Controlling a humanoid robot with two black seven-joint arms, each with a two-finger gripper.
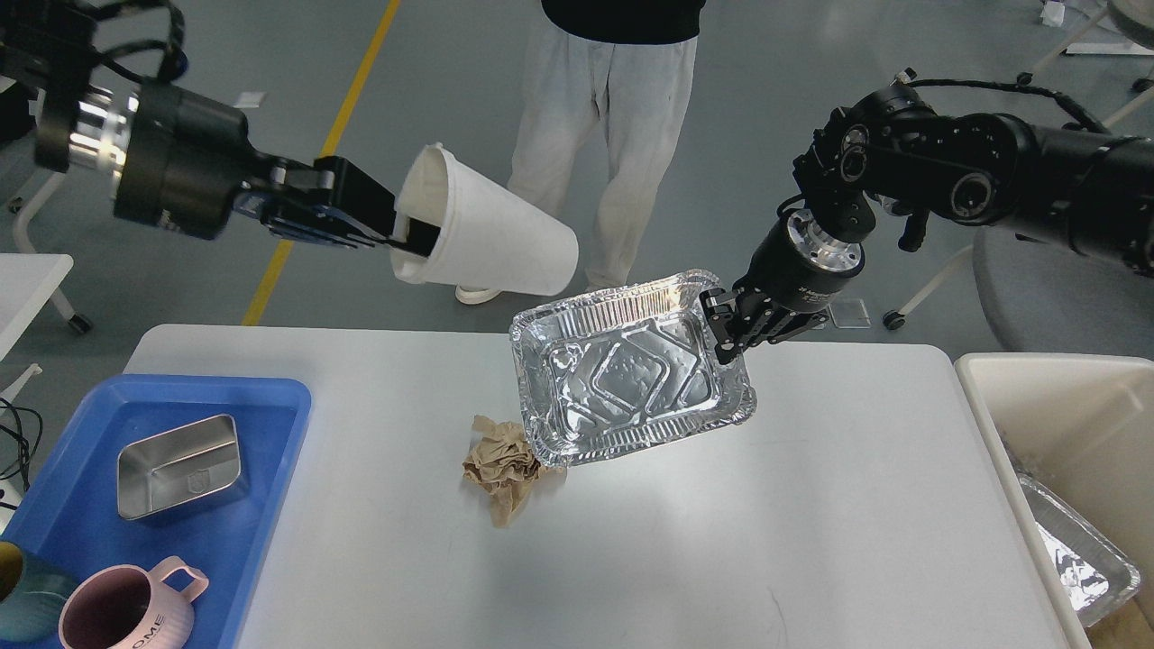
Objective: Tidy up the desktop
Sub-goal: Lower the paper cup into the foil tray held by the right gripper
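Mid clear-off: my right gripper has its jaws clamped on the rim of the shiny rectangular foil tray, lifted above the big white rounded-corner table at centre. My left gripper pinches the white paper cup's rim at 11 o'clock. Next, I judge: hold the tray still and bring the paper cup over into it. The crumpled brown paper wad is still to clear.

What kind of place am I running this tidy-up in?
Probably a robotics lab or workshop hall, not a home: painted grey concrete floor with a yellow line, wheeled chair bases off to the side, and a person standing watch behind the white desktop.
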